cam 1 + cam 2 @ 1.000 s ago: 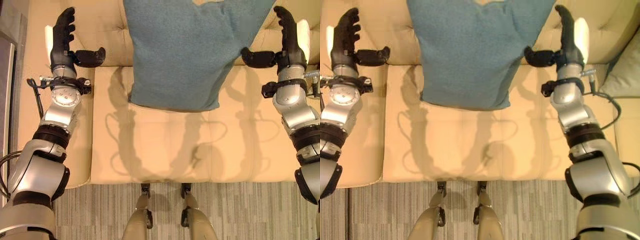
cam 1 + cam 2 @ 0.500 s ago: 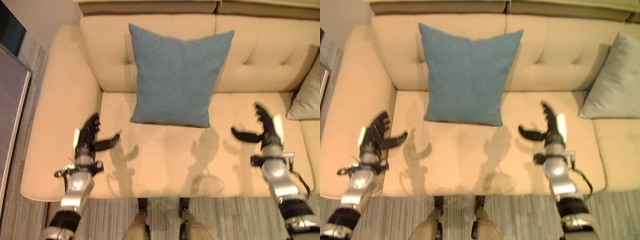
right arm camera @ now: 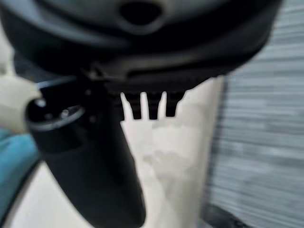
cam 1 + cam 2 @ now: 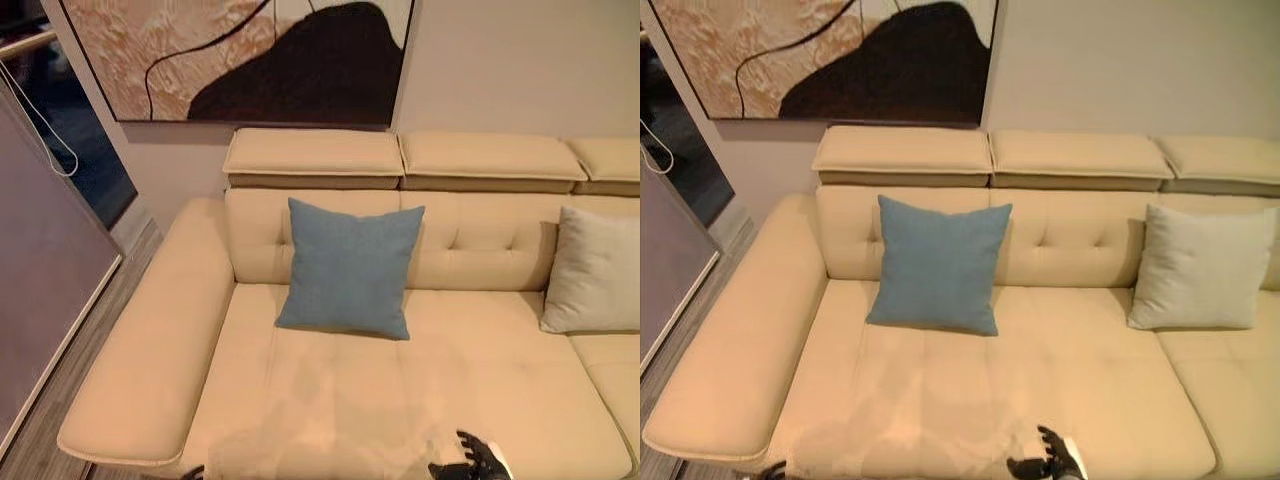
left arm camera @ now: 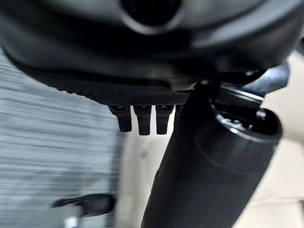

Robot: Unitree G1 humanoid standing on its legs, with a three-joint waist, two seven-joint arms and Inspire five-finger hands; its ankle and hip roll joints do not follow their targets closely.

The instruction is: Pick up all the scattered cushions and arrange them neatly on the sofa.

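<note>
Hands withdrawn; blue cushion (image 4: 350, 267) upright.

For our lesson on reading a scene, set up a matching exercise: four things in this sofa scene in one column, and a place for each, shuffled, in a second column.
Things:
1. blue cushion
2. pale grey cushion
3. right robot hand
4. painting

Places:
A. on the wall above the sofa
B. over the seat's front edge
C. against the backrest, right part
D. against the backrest, left part

Pairs: 1-D, 2-C, 3-B, 4-A
</note>
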